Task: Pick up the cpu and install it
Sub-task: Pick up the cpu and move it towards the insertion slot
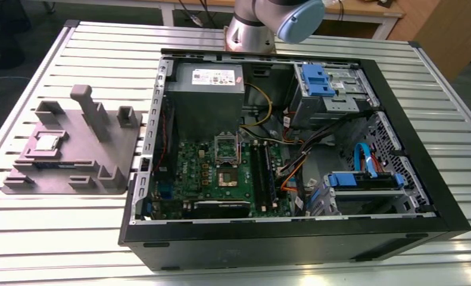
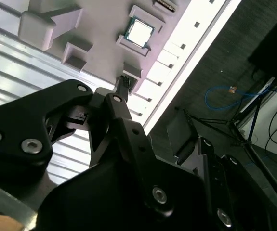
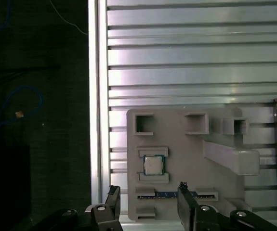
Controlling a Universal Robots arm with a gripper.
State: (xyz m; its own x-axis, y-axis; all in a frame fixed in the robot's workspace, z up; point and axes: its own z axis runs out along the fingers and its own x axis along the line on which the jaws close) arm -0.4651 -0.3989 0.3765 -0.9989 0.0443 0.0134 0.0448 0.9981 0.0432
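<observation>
The cpu [image 1: 46, 142] is a small square chip with a silvery top, lying flat in a recess of the grey fixture tray [image 1: 100, 156] on the exterior view's left. It also shows in both wrist views, at cpu [image 3: 153, 165] and cpu [image 2: 139, 32]. My gripper [image 3: 148, 190] is open and hangs well above the tray with nothing between its black fingers [image 3: 113, 195]. The chip lies a little beyond the fingertips. The open motherboard socket [image 1: 225, 156] sits inside the computer case [image 1: 299, 238].
The arm's base [image 1: 255, 27] stands behind the case. Inside the case are a grey power supply [image 1: 206, 80], blue drive cages [image 1: 318, 80] and loose cables [image 1: 299, 158]. Upright posts [image 1: 88, 110] rise from the tray. The slatted table's edge [image 3: 94, 96] runs close to the tray.
</observation>
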